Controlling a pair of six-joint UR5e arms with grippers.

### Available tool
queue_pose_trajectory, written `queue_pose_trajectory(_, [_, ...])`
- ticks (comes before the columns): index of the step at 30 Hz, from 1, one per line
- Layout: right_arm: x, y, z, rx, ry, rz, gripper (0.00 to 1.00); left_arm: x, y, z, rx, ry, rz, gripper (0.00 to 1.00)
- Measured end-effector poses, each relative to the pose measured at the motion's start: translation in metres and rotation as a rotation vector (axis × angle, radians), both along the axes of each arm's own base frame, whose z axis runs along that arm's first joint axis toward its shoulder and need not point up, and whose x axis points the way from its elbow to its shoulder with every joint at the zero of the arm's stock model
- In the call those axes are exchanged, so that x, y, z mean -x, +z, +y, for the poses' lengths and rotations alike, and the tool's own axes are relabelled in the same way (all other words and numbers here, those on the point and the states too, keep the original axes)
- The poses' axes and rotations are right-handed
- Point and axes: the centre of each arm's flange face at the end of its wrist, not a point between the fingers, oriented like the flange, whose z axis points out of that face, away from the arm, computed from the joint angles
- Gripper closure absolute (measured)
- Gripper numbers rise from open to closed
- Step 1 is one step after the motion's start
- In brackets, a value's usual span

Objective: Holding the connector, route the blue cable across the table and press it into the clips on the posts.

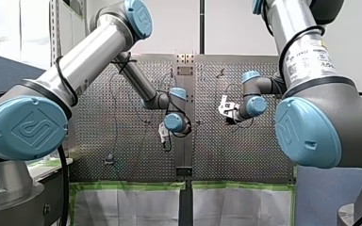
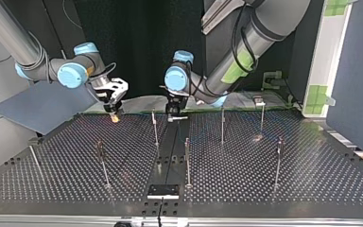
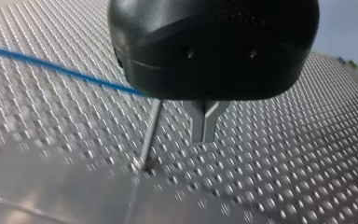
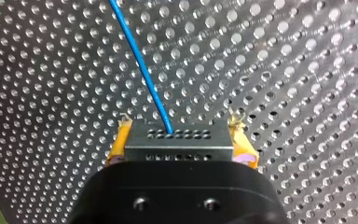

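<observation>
one grip: right gripper (image 4: 181, 136) fingers clamped on connector (image 4: 179, 145)
left gripper (image 3: 204, 127): fingers' state, cannot tell
risk: blue cable (image 4: 142, 65) snags a post (image 2: 155, 127), tugging connector loose

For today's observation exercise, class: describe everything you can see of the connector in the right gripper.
The connector is a grey, metal-looking rectangular block with rows of tiny holes on two faces. It sits squarely clamped between the yellow pads of my right gripper, above the perforated table. The blue cable leaves one hole and runs away ahead.
</observation>
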Motion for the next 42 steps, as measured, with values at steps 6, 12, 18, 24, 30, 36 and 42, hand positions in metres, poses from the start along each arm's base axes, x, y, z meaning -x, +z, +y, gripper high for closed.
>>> queue_pose_trajectory(6, [0.006, -0.003, -0.013, 0.004, -0.014, -0.001, 1.0, -0.021, 0.01, 0.005, 0.002, 0.021, -0.01, 1.0])
queue_pose_trajectory(12, [0.006, 0.0, -0.024, 0.02, -0.019, -0.005, 1.0, -0.033, 0.024, 0.002, 0.011, 0.025, -0.036, 0.7])
queue_pose_trajectory(18, [0.005, 0.004, -0.029, 0.03, -0.015, -0.009, 1.0, -0.029, 0.025, -0.002, -0.002, 0.02, -0.022, 0.0])
queue_pose_trajectory(24, [0.003, 0.008, -0.033, 0.042, -0.001, -0.011, 1.0, -0.021, 0.021, -0.002, -0.042, 0.017, 0.019, 0.0])
queue_pose_trajectory(30, [0.002, 0.008, -0.033, 0.042, 0.009, -0.01, 1.0, -0.011, 0.026, -0.002, -0.094, 0.024, 0.052, 0.0])
queue_pose_trajectory(36, [0.003, 0.007, -0.033, 0.039, 0.008, -0.009, 1.0, 0.001, 0.03, -0.003, -0.129, 0.026, 0.083, 0.0])
queue_pose_trajectory(42, [0.006, 0.007, -0.034, 0.035, 0.005, -0.008, 1.0, 0.033, 0.046, -0.016, -0.155, 0.007, 0.094, 0.0])
